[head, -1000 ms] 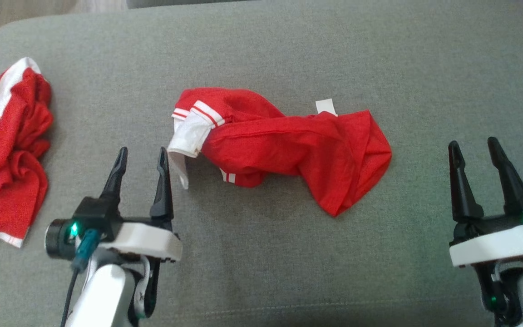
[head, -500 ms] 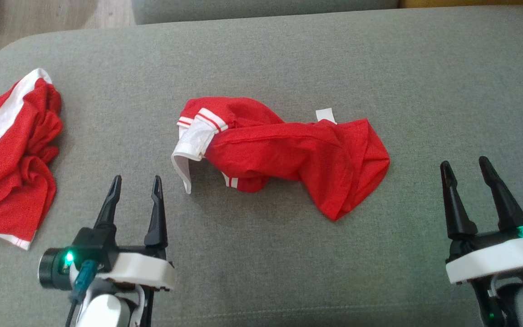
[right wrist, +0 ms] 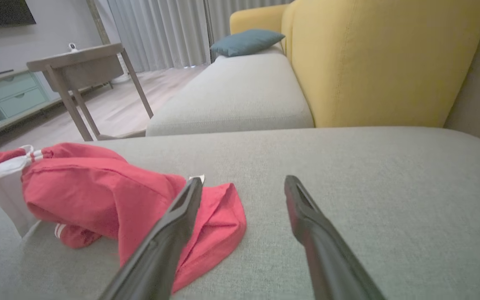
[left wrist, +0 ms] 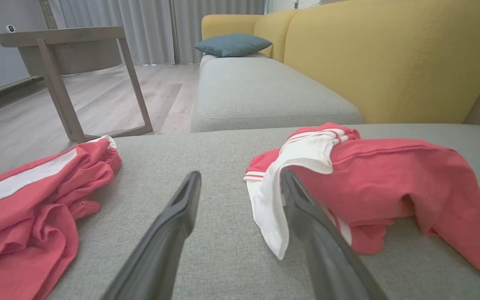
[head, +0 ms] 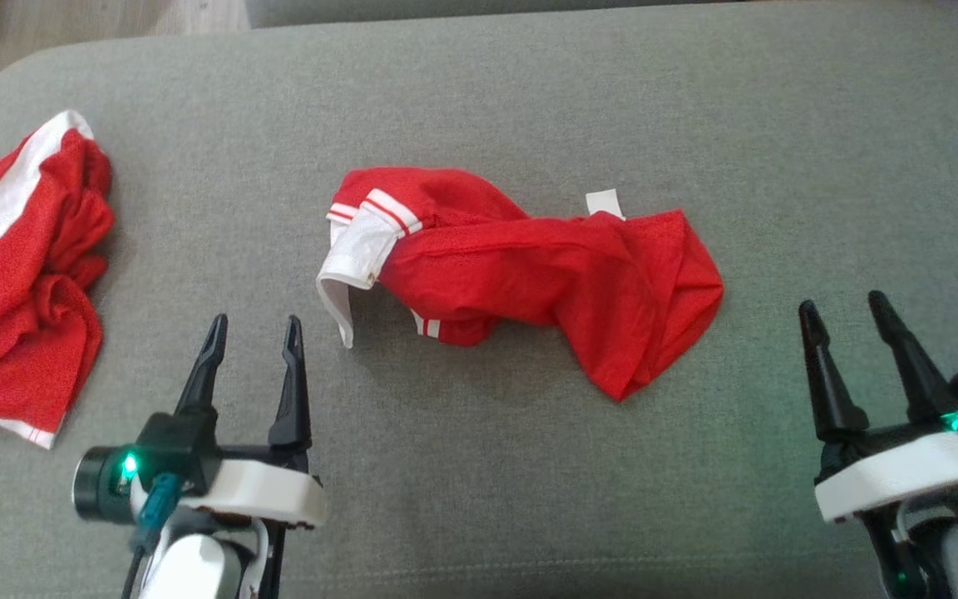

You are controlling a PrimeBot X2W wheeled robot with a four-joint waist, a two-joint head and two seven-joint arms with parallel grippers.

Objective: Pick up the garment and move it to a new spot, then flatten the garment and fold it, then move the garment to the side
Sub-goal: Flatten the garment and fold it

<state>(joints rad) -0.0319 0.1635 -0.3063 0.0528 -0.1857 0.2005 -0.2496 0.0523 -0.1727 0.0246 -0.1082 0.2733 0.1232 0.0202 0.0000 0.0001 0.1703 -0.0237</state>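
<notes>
1. Head view: garment (head: 545, 274) lies crumpled in the middle of the grey sofa seat (head: 479, 91), nothing holding it. Left gripper (head: 254, 320) has its fingers apart and empty, near the white flap (head: 354, 258) but not touching. Right gripper (head: 843, 301) is also apart and empty, just off the garment's right end. Risk: the second red garment (head: 22, 274) at far left looks alike, so a stray reach could grab the wrong one.
2. Left wrist view: left gripper (left wrist: 241, 175) is spread. One finger overlaps the white flap (left wrist: 298, 166); contact unclear. Risk: pinching only the flap, so the bunched body drags and twists tighter.
3. Right wrist view: right gripper (right wrist: 244, 181) is spread, with the garment (right wrist: 98, 187) mostly off to one side of the gap. Risk: closing straight ahead catches bare seat or one loose layer, which slips on the lift.
</notes>
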